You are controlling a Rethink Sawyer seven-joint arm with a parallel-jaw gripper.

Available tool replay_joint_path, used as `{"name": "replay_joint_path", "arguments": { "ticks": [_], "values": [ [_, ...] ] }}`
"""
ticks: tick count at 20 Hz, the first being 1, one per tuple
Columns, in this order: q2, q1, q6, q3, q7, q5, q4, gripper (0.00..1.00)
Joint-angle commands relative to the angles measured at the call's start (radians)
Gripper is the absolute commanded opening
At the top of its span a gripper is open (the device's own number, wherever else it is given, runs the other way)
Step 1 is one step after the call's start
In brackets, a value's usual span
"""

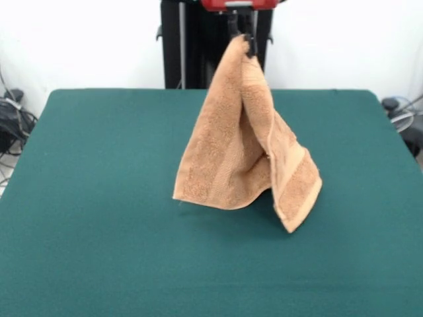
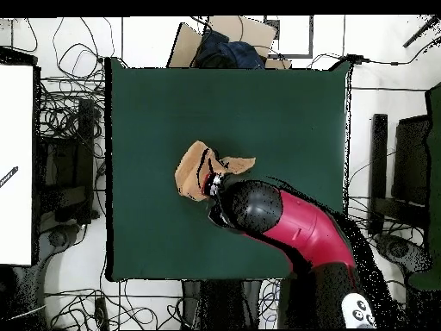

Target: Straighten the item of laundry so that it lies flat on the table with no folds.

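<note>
Above green table, towel hangs pinched under end effector.

Opposed front, overhead; shared table

The towel is an orange-tan terry cloth, hanging by one pinched corner from the tool near the top of the front view. It drapes downward in a narrow cone that widens toward the bottom, with a deep vertical fold running down its middle. A woven band crosses the right-hand flap near its lower edge. The left flap ends in a broad, slightly curved hem; the right flap ends in a lower pointed corner. Both lower parts sit at or just above the dark green surface; contact cannot be told. From overhead the towel shows as a small crumpled shape near the surface's middle.
</note>
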Motion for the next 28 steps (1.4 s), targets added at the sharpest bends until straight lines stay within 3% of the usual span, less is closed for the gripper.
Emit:
{"name": "replay_joint_path", "arguments": {
  "ticks": [1, 11, 28],
  "values": [
    [0.038, -0.036, -0.078, 0.103, -0.066, -0.093, 0.089, 0.0],
    [0.061, -0.104, -0.117, 0.148, -0.043, -0.134, 0.125, 0.0],
    [0.148, -0.201, -0.114, 0.219, -0.056, -0.238, 0.098, 0.0]
  ]
}}
